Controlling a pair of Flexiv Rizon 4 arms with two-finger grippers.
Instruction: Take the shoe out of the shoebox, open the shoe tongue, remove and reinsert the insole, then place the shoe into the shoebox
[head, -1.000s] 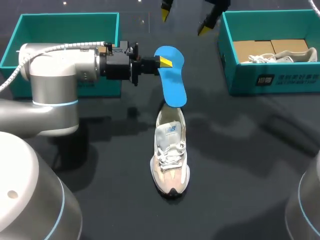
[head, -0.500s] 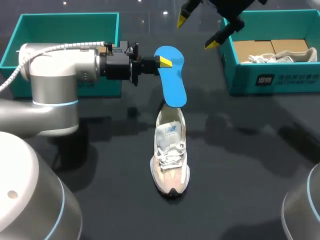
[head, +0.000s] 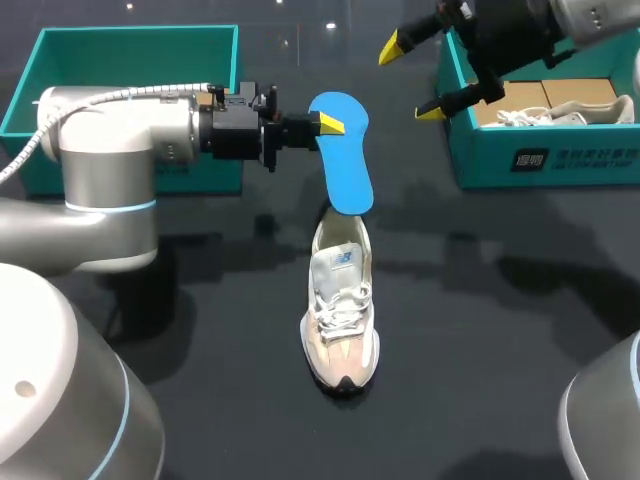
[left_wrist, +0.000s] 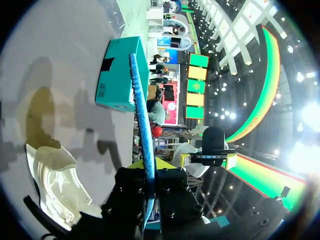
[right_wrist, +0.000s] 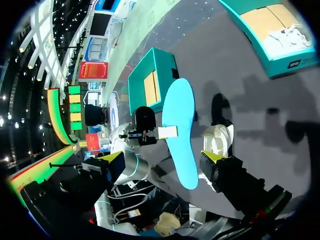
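A blue insole (head: 342, 160) is held about flat, high above the table where a beige and white shoe (head: 341, 312) stands. My left gripper (head: 326, 123) is shut on the insole's left long edge. In the left wrist view the insole (left_wrist: 142, 131) shows edge-on between the fingers, with the shoe (left_wrist: 54, 172) below it. My right gripper (head: 413, 78) stands open in the air near the left wall of the right teal shoebox (head: 545, 152), holding nothing. The right wrist view shows the insole (right_wrist: 180, 131) and shoe (right_wrist: 218, 138) ahead of my right gripper (right_wrist: 164, 160).
A second shoe (head: 565, 113) and cardboard lie in the right shoebox. Another teal box (head: 120, 42) stands at the back left, behind my left arm (head: 110, 140). Dark tabletop lies around the shoe.
My right gripper has swung to the right, toward the right shoebox, still open. The left arm, insole and shoe have not moved.
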